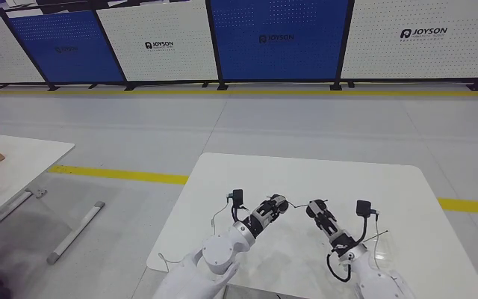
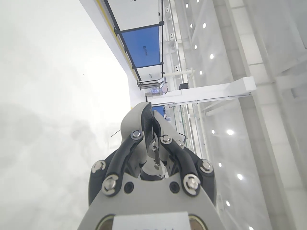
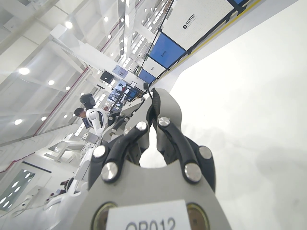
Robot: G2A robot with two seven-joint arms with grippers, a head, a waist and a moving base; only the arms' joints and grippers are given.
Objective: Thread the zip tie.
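Note:
Both arms hover low over the white table (image 1: 358, 187), their tips facing each other a short gap apart. A thin black zip tie (image 1: 296, 205) spans that gap. My left gripper (image 1: 279, 200) is shut; in its wrist view the pads meet at the left gripper's (image 2: 149, 107) tip and a thin black tail of the zip tie (image 2: 115, 133) pokes out beside a finger. My right gripper (image 1: 312, 205) is shut too. In its wrist view the zip tie's square head (image 3: 145, 85) sticks out just past the right gripper's (image 3: 153, 95) tips, the strap pinched between the pads.
The table's far edge and rounded corners lie well beyond the grippers, with bare white surface all around them. Another white table (image 1: 22, 161) stands off to the left across the floor. Blue and white panels (image 1: 276, 37) line the back.

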